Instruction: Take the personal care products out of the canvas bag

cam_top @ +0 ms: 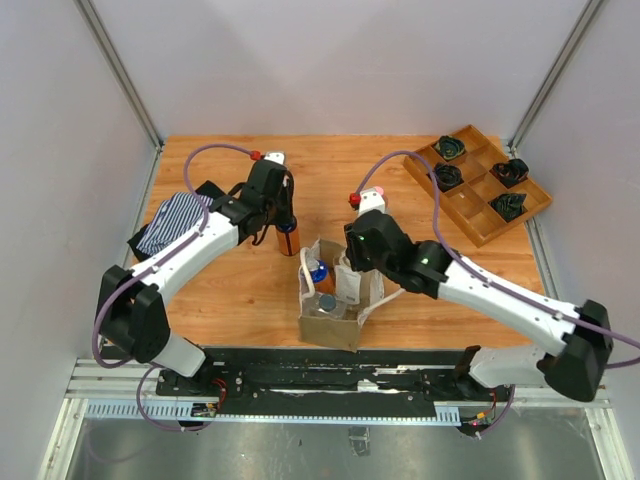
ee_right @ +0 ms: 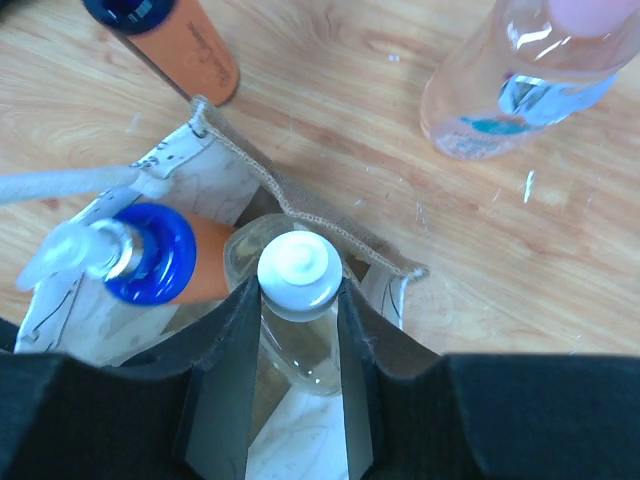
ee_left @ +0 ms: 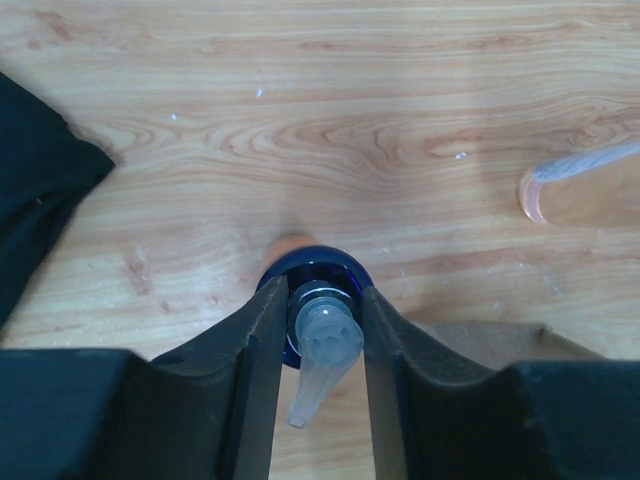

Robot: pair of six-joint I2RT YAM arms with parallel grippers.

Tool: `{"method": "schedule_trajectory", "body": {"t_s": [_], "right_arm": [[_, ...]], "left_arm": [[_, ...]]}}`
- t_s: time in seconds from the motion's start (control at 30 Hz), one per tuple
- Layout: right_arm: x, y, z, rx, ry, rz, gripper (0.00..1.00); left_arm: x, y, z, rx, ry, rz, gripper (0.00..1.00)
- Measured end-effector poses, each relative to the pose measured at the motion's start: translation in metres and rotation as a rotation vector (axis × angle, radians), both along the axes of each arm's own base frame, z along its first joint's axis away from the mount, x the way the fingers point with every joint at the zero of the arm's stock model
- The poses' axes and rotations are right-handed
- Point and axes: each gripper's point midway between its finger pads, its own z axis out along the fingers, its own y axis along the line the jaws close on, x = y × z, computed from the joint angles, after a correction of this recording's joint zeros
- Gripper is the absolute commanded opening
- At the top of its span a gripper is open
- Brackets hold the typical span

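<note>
The left gripper (ee_left: 322, 312) is closed narrowly on the pump neck of an orange-brown bottle (cam_top: 286, 238) with a blue cap. Its two dark fingers press against either side of the pump head. This bottle stands upright on the desk (cam_top: 330, 165), just left of the canvas bag (cam_top: 330, 325) and outside it.

The right gripper (ee_right: 298, 300) reaches down into the open mouth of the bag. Its fingers are drawn in against both sides of the white-capped clear bottle (ee_right: 298, 266), which is upright inside the bag. Beside it in the bag, to the left in the wrist view, is a second orange-brown bottle (ee_right: 155, 255) with a blue pump cap. One of the bag's white handles lies across that side.

The pink-capped clear bottle (ee_right: 520, 90) stands on the desk beyond the bag. Striped clothing (cam_top: 178, 218) lies at the desk's left edge under the left arm. A wooden compartment tray (cam_top: 445, 203) with dark bundles sits at the far right corner.
</note>
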Motion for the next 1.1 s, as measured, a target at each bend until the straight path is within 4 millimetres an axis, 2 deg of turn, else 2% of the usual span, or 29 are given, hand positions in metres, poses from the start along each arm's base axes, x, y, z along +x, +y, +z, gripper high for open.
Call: {"method": "schedule_trajectory", "body": {"t_s": [0.17, 0.2, 0.23, 0.3, 0.53, 0.7, 0.8, 0.87, 0.9, 0.93, 1.0, 1.1], "right_arm": [[-0.005, -0.01, 0.049, 0.047, -0.149, 0.083, 0.01], [-0.005, -0.011, 0.059, 0.053, -0.179, 0.096, 0.01], [-0.004, -0.012, 0.077, 0.066, -0.236, 0.12, 0.01], [-0.002, -0.011, 0.088, 0.068, -0.278, 0.139, 0.01], [0.005, -0.013, 0.108, 0.032, -0.372, 0.166, 0.01], [0.008, -0.029, 0.127, 0.016, -0.44, 0.116, 0.01], [0.008, -0.042, 0.147, 0.028, -0.495, 0.075, 0.02], [0.009, -0.058, 0.173, 0.043, -0.568, 0.022, 0.02], [0.009, -0.059, 0.174, 0.044, -0.571, 0.019, 0.02], [0.01, -0.066, 0.184, 0.044, -0.602, -0.008, 0.02], [0.011, -0.078, 0.198, 0.045, -0.649, -0.055, 0.02], [0.013, -0.091, 0.209, 0.016, -0.692, -0.109, 0.03]], "left_arm": [[-0.017, 0.001, 0.001, -0.035, 0.003, -0.032, 0.56], [-0.022, 0.0, 0.02, -0.073, -0.036, -0.045, 0.58], [-0.022, 0.0, 0.02, -0.073, -0.036, -0.045, 0.58], [-0.025, 0.0, 0.034, -0.096, -0.063, -0.05, 0.57], [-0.03, 0.0, 0.092, -0.163, -0.16, -0.061, 0.53], [-0.037, -0.006, 0.15, -0.234, -0.247, -0.109, 0.54], [-0.044, -0.018, 0.177, -0.276, -0.282, -0.168, 0.56], [-0.053, -0.033, 0.185, -0.29, -0.281, -0.227, 0.56], [-0.057, -0.037, 0.19, -0.296, -0.284, -0.249, 0.56], [-0.064, -0.053, 0.189, -0.3, -0.268, -0.303, 0.56], [-0.072, -0.073, 0.187, -0.3, -0.248, -0.379, 0.56], [-0.08, -0.095, 0.171, -0.279, -0.198, -0.469, 0.55]]}}
